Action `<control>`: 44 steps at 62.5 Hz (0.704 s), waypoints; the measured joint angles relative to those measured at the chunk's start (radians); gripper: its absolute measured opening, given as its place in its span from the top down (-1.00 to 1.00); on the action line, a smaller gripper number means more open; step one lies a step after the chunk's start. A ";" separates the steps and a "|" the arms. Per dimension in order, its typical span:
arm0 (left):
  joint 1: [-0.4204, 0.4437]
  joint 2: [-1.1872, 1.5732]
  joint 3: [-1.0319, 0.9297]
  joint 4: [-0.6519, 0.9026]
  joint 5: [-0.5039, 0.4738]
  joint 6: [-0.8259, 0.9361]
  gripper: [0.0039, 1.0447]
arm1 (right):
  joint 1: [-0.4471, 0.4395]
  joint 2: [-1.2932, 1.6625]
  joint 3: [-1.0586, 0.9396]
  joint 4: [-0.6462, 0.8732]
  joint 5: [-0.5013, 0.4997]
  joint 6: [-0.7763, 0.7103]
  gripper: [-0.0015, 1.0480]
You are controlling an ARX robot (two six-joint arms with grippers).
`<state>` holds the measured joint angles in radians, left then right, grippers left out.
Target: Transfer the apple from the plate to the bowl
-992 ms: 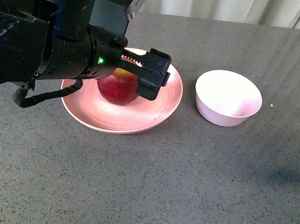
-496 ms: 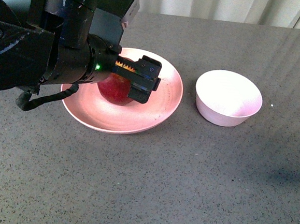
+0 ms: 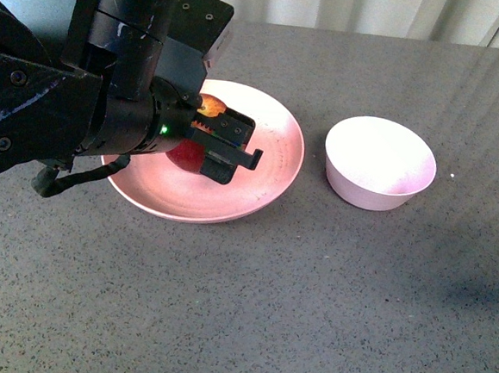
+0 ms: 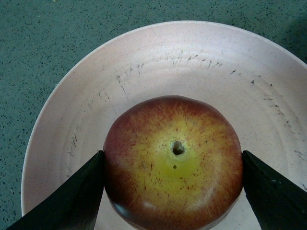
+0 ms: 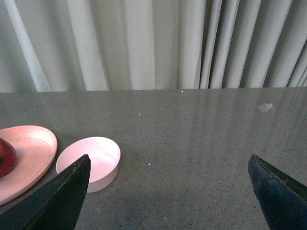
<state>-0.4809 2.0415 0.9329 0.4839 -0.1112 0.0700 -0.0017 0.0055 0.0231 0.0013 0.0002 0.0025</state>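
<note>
On the plate, near its middle, we've got the apple with our left gripper pinching both its sides, sitting lower than a moment ago. Right of the plate, clear of its rim, there's the bowl, with bare table between. Our right gripper gapes wide, empty.

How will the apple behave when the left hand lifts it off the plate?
The apple looks glossy and round, so it may slip or rotate between the left hand's narrow fingers, which touch only its widest sides. It seems firm, so it probably won't deform. If released on the shallow plate, it could roll.
</note>
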 joint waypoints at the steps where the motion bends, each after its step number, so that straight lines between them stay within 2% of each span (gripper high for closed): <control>1: -0.002 -0.002 0.000 0.000 -0.001 0.000 -0.38 | 0.000 0.000 0.000 0.000 0.000 0.000 -0.83; 12: -0.048 -0.085 0.000 -0.019 0.010 -0.002 -0.37 | 0.000 0.000 0.000 0.000 0.000 0.000 -0.83; 21: -0.124 -0.148 0.038 -0.047 0.034 -0.004 -0.37 | 0.000 0.000 0.000 0.000 0.000 0.000 -0.83; 31: -0.191 -0.130 0.100 -0.074 0.045 -0.021 -0.36 | 0.000 0.000 0.000 0.000 0.000 0.000 -0.83; 44: -0.236 -0.066 0.177 -0.104 0.049 -0.053 -0.36 | 0.000 0.000 0.000 0.000 0.000 0.000 -0.83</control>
<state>-0.7166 1.9759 1.1103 0.3801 -0.0624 0.0166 -0.0017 0.0055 0.0231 0.0010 0.0002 0.0029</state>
